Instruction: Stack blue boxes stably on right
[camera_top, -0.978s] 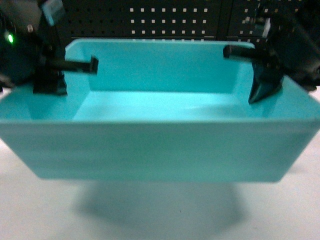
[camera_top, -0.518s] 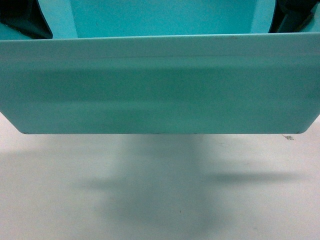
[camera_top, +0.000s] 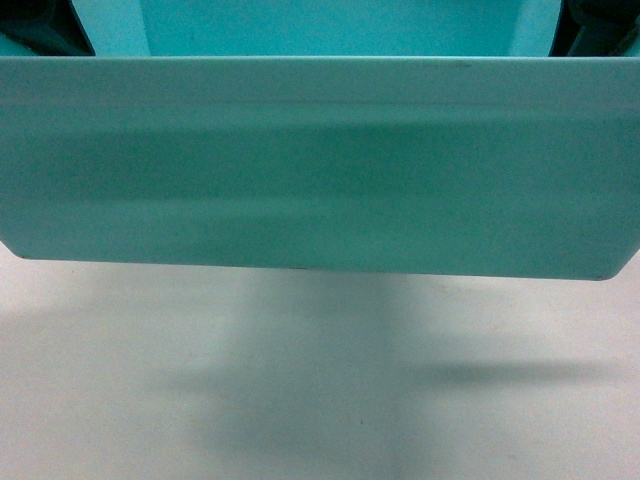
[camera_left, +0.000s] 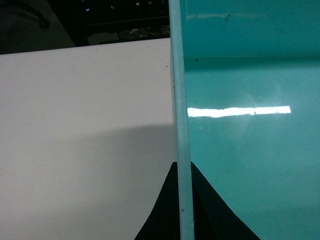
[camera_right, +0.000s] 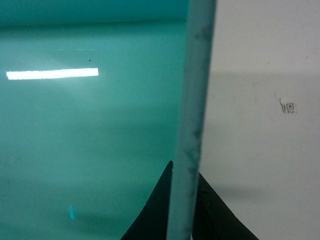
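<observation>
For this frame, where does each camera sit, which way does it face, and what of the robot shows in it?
Head: on the robot, facing forward and down at the turquoise tub's near wall above the white table; dark arm parts barely peek in at the top corners.
Left wrist: looks along the tub's rim; left end effector fingers straddle it.
Right wrist: looks along the opposite rim; right end effector fingers straddle it.
Shared: all three show the tub and table.
</observation>
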